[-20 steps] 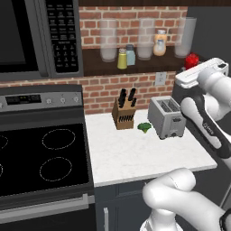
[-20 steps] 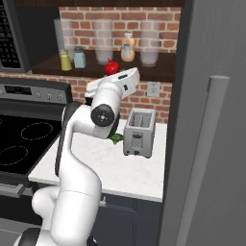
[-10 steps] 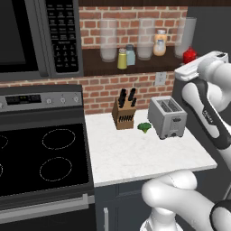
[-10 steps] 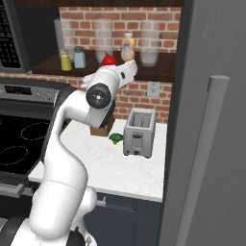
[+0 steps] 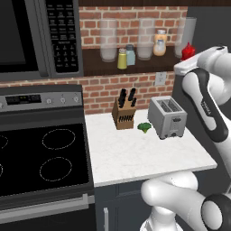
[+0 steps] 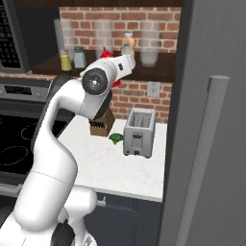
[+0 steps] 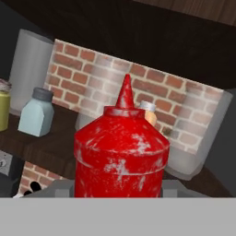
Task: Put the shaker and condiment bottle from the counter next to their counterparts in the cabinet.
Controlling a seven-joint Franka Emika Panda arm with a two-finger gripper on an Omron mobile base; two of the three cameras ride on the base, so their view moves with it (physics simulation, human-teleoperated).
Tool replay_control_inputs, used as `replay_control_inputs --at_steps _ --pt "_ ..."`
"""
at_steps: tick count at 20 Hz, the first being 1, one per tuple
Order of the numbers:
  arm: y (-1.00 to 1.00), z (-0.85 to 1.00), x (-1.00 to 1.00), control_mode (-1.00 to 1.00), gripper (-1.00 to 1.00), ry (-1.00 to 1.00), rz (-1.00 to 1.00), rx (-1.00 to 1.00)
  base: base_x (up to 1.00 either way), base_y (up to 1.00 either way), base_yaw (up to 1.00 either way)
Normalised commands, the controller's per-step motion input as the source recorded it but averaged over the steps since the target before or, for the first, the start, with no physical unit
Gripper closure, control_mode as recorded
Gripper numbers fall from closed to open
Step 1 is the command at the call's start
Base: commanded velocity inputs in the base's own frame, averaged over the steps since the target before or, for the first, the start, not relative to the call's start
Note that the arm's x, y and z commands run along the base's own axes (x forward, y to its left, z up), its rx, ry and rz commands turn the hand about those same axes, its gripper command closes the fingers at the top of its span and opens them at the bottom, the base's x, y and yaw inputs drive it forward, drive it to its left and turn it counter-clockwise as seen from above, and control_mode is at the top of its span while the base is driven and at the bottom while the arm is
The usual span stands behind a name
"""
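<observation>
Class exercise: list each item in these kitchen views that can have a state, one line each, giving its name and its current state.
condiment bottle: upright, capped, held up at shelf height.
gripper: shut on the condiment bottle.
shaker: upright on the cabinet shelf, beside the pale blue shaker.
orange-cream bottle: upright, white cap on.
toaster: slots empty.
stove: burners dark.
knife block: knives seated.

Arm raised high, elbow bent, forearm reaching forward at shelf height. Wrist level, hand pointing toward the back wall. Gripper (image 5: pixel 190 57) closed on the red bottle (image 7: pixel 120 152), held upright between the jaws. White lower links bulking at the base below.
</observation>
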Motion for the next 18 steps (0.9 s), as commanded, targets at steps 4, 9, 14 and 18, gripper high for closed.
replay_control_inputs --at_steps 4,9,14,18 --pt "0.0 0.14 0.0 -1.0 1.0 0.02 0.0 0.0 0.0 0.0 0.0" --pt "0.0 0.15 0.0 -1.0 1.0 0.0 0.0 0.0 0.0 0.0 0.0" --pt "0.0 0.17 0.0 -1.0 1.0 0.0 0.0 0.01 0.0 0.0 0.0" --pt "0.0 0.17 0.0 -1.0 1.0 0.0 -0.01 0.02 0.0 0.0 0.0"
